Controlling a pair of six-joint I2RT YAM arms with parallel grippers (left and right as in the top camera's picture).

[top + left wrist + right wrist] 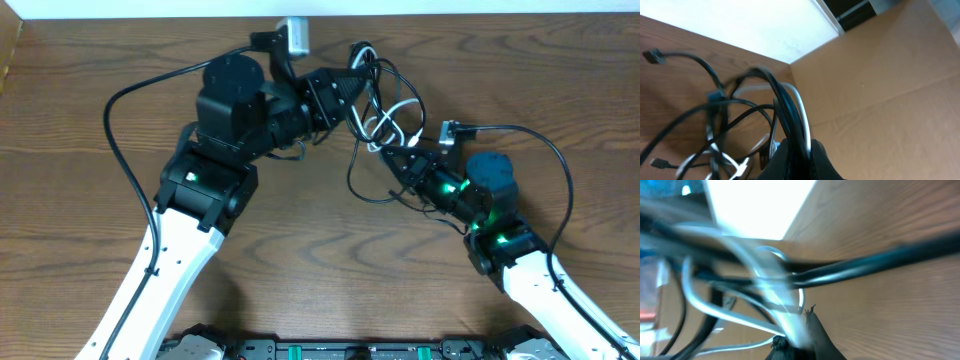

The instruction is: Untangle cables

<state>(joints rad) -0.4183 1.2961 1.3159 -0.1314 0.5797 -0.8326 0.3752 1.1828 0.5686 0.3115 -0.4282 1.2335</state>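
Observation:
The cables (383,90), several thin black cords and a white one, form a tangled bunch at the back middle of the table. My left gripper (350,100) is at the bunch's left side, shut on a strand of black cords (782,100), with the white cord (802,107) running beside them. From the lower right, my right gripper (393,155) is shut on the white cord (772,287), and a black cord (865,262) crosses above its fingers. Loose plug ends (652,56) hang above the wood in the left wrist view.
A small grey-white camera (296,36) sits on the left arm. A cardboard wall (880,90) stands well away from the bunch, at the table's side. Thick black robot leads loop out at the left (113,130) and the right (562,165).

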